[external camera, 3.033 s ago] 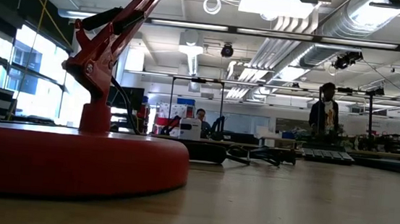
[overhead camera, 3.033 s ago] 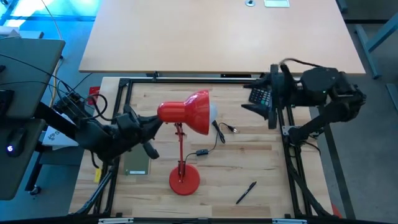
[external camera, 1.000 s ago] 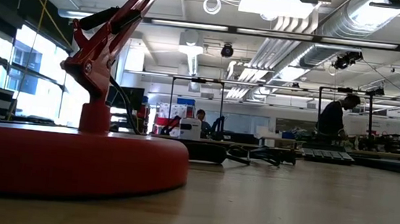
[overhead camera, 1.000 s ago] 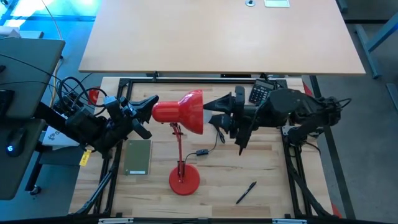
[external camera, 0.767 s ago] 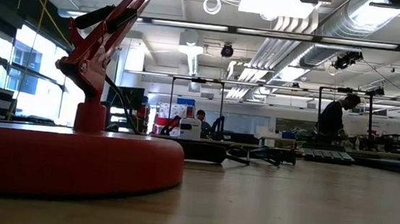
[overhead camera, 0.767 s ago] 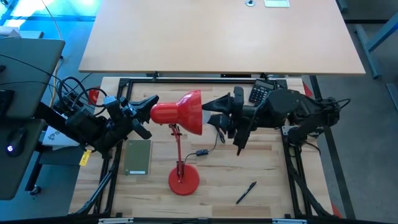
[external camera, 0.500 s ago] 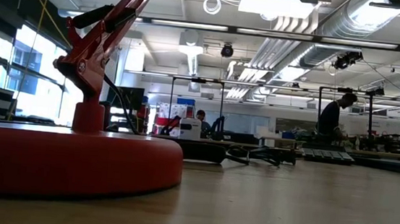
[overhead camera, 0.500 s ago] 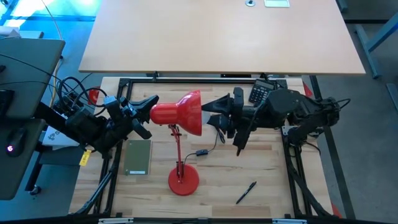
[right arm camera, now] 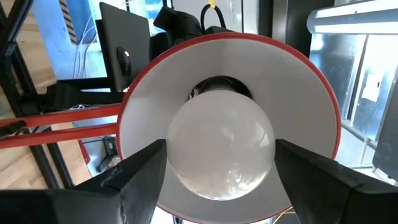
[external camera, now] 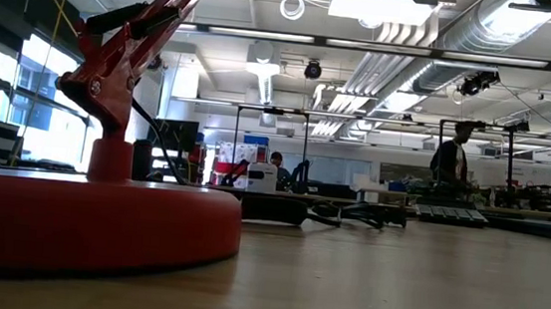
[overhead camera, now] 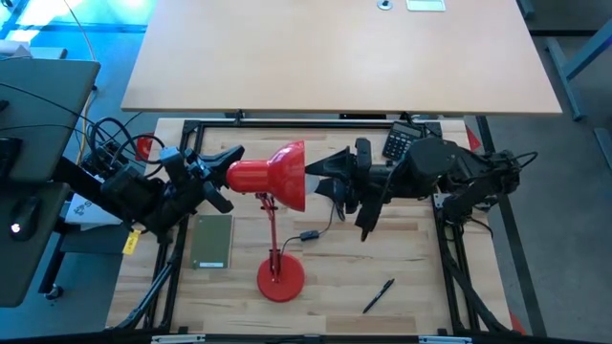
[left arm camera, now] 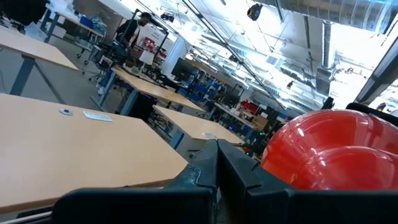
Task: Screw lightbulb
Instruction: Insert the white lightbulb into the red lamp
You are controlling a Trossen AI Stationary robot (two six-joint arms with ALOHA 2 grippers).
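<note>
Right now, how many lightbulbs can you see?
1. The lightbulb sits inside the red lamp shade, between the right gripper fingers. More could be hidden elsewhere.

Two dark jointed arms, black cables, angular matte-black fingers (right arm camera: 140, 180)

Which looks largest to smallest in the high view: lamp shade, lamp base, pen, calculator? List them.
1. Lamp shade, clearly largest, though raised nearer the camera.
2. Lamp base.
3. Calculator, partly hidden by the right arm.
4. Pen.
</note>
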